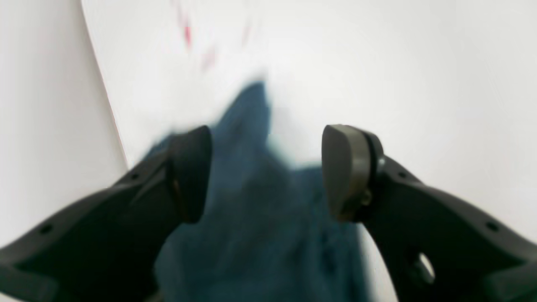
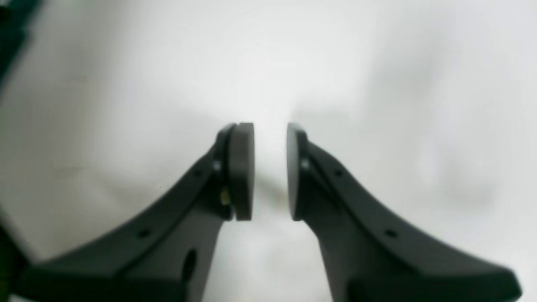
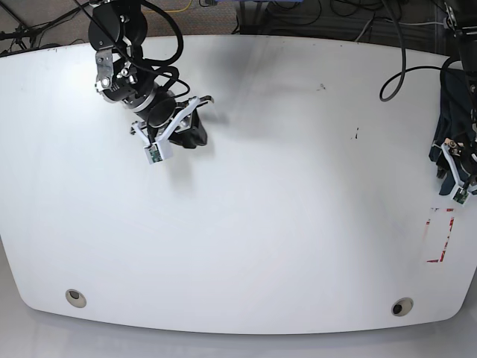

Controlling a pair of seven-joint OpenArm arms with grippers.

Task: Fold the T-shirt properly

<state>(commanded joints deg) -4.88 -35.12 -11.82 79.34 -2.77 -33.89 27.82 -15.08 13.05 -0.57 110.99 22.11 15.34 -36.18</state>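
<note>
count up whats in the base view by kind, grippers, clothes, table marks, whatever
grippers: 2 (right gripper, left gripper)
garments: 1 (dark blue T-shirt, at the table's right edge by the left gripper)
red marks: 1 (red rectangle)
round table fittings: 2 ()
tables: 1 (white table)
total: 7

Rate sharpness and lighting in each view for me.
Left wrist: T-shirt smeared by blur, left gripper fingers sharper. Right wrist: soft throughout, right gripper against washed-out white table. Base: sharp, evenly lit, curved table edges suggest lens distortion.
</note>
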